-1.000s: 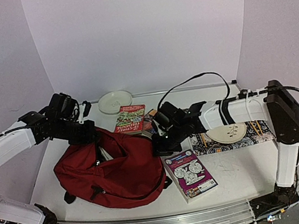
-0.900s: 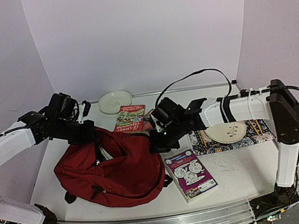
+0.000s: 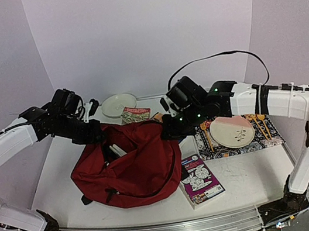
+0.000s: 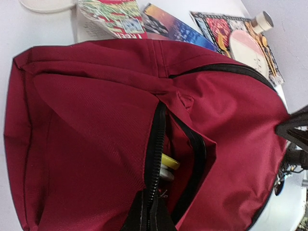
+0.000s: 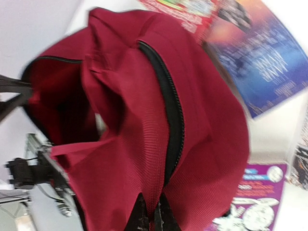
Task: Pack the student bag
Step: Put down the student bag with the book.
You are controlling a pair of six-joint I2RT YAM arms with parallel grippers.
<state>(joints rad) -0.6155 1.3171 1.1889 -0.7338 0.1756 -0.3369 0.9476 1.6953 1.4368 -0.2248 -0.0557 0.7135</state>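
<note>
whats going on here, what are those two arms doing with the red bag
Both arms are holding the student bag on the table. The left gripper is pinched shut on the fabric by the zip, and the right gripper is shut on the bag's other side, so the opening gapes between them. Something yellow shows inside. A purple book lies beside the bag, and a red-and-green book lies behind it, both not yet packed.

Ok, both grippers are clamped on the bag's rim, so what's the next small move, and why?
Probably ease both grippers a little to the right, bringing the left one closer to the other. Both are shut on the student bag's fabric, its zip mouth already gapes open, and the purple book lies outside on the table.
</note>
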